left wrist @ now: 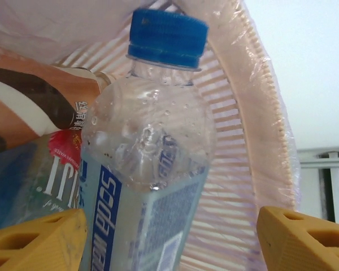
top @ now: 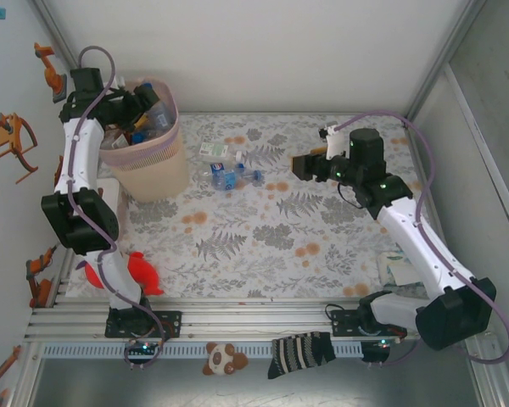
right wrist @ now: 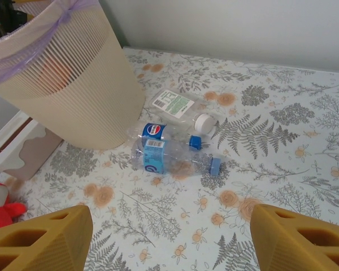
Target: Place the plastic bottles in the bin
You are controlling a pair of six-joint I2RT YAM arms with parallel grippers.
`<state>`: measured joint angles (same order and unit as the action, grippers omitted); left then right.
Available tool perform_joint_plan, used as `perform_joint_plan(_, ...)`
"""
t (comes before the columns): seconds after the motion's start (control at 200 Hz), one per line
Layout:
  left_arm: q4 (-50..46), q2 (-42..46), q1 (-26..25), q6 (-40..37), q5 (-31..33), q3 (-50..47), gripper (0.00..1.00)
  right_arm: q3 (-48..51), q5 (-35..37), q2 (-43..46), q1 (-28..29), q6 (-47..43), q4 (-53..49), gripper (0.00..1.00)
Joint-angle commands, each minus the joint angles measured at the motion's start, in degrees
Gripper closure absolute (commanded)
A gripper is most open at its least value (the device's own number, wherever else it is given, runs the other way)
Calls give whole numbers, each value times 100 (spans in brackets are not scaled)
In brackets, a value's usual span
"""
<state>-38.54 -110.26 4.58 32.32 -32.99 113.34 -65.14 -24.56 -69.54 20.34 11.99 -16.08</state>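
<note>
left gripper (left wrist: 169, 243): spread wide over the bin (top: 153, 174). one finger (left wrist: 37, 240) sits just beside the blue-cap bottle (left wrist: 152, 169), maybe touching; the other stands clear of it, so nothing is pinched.
blue-cap bottle: inside the bin, tilted on top of other bottles, cap up near the rim.
right gripper (right wrist: 169, 237): spread and empty, hovering over the table (right wrist: 282, 169), well apart from the loose bottles (top: 227, 174).
loose bottles: lying flat on the table near the foot of the bin, packed close together.
risk, drag-out: the blue-cap bottle rides high in a crowded bin. a finger rubbing it as the left arm lifts could tip it back over the rim.
risk, bag: the bag (left wrist: 268, 113) is loose at the rim. a snagged finger could pull it, or the bin with it.
risk, rolling: the loose bottles are round and light. a one-sided touch would likely roll one away or knock its neighbour.
risk, arms: both arms working near the bin could cross paths.
count, bottles on table: three. one has a white cap (right wrist: 175, 104), two have blue caps (right wrist: 164, 132) (right wrist: 172, 159).
count, bottles in bin: at least three seen from the left wrist; the rest are hidden.
count, bins: one.
count, grippers: two.
</note>
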Motion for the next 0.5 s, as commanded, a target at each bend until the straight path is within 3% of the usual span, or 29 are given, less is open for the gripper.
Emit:
perform_joint_plan(0.0, -156, 350, 0, -97, 136, 21, 22, -16, 0, 173, 32, -65, 43, 27)
perform_joint_plan(0.15, -55, 375, -86, -83, 53, 89, 30, 6, -5, 212, 34, -47, 43, 27)
perform_joint_plan(0.496, 28, -171, -366, -244, -20, 780, 61, 19, -14, 255, 32, -16, 44, 27)
